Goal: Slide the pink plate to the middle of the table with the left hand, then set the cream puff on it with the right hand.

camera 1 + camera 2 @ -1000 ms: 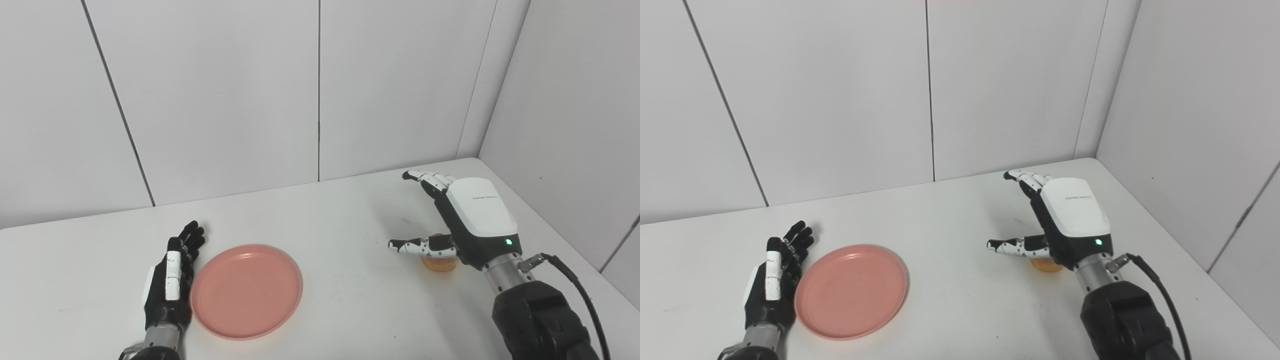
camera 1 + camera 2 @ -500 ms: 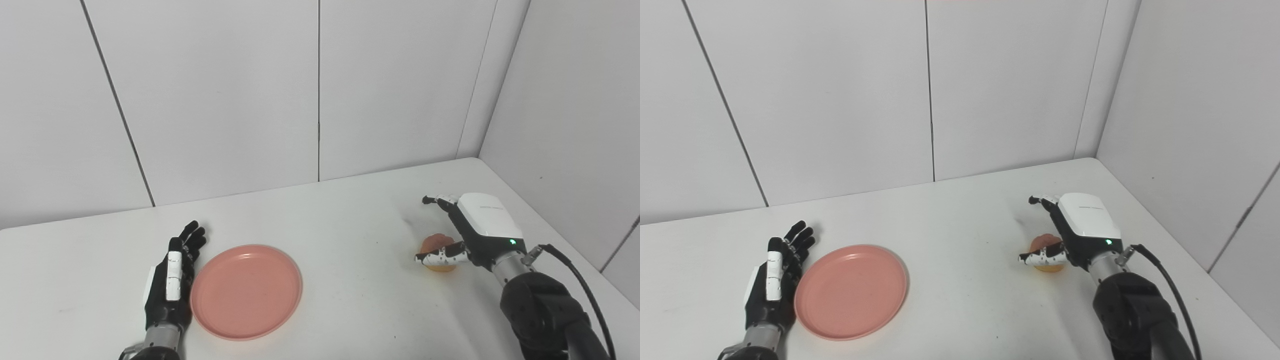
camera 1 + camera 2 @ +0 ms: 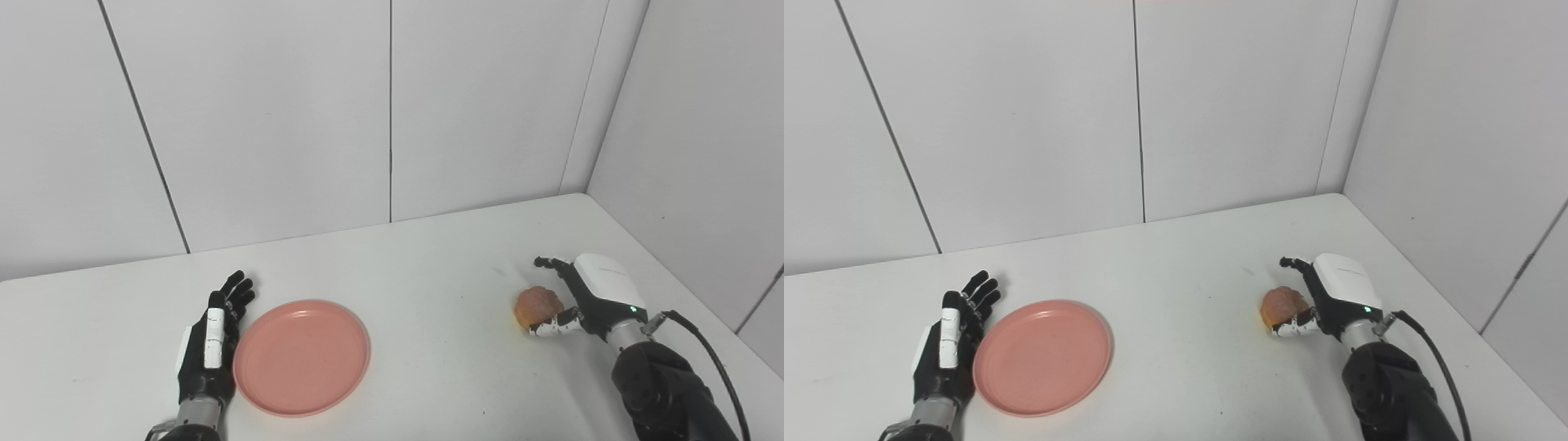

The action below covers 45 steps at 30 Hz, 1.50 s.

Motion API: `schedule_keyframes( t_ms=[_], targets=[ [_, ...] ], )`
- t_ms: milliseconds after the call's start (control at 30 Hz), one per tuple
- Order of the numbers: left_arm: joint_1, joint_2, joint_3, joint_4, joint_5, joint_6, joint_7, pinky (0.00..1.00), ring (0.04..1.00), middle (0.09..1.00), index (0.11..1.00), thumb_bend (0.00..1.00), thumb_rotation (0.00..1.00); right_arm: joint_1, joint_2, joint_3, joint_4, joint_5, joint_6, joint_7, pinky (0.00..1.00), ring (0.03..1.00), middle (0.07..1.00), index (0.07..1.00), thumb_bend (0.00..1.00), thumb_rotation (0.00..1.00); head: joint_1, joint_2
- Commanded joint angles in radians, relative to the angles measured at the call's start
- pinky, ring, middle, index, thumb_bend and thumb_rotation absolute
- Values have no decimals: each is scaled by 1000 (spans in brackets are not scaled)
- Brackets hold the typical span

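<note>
The pink plate [image 3: 301,356] lies flat on the white table [image 3: 422,269], left of the middle. My left hand [image 3: 208,346] rests open beside the plate's left rim, fingers straight and pointing away from me. The brown cream puff [image 3: 537,304] sits on the table at the right. My right hand [image 3: 591,294] is low on the table just right of the puff, cupped round it. Its thumb [image 3: 548,327] lies against the puff's near side and its fingers [image 3: 547,263] curl behind it, apart from the puff. The hand stays open.
Grey wall panels close off the table at the back and along the right side. The right arm's black cable [image 3: 704,343] loops near the table's right edge. Bare white tabletop lies between plate and puff.
My right hand has come down and drawn back to the right, from above the puff to beside it, uncovering the puff; its fingers have curled in. Plate and left hand have not moved.
</note>
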Motion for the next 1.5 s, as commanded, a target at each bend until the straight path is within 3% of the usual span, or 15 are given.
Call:
schedule_keyframes(
  t_ms=[0,733,1067,1333,1467],
  targets=[
    [15,1,-6,20,6,9,-7,998,900,878,836,943,918,-37,-35,4,-3,11,-22,-43,596,780,831,792,1000,130,1,0],
    [31,-3,-10,9,15,5,-1,989,898,882,832,929,923,-57,-104,88,2,50,12,5,604,770,829,792,1000,122,23,4],
    [31,-5,-9,-6,18,19,-3,981,894,881,827,922,927,-72,-134,128,-8,13,97,108,611,785,824,774,1000,137,22,7],
    [41,-5,-14,-13,25,23,-3,967,889,883,831,915,932,-72,-109,117,41,35,43,-38,578,692,753,724,972,121,24,11],
    [40,-5,-13,-15,21,29,-2,965,887,882,828,926,926,-75,-110,129,50,41,43,-63,575,683,750,721,948,104,25,9]
  ],
)
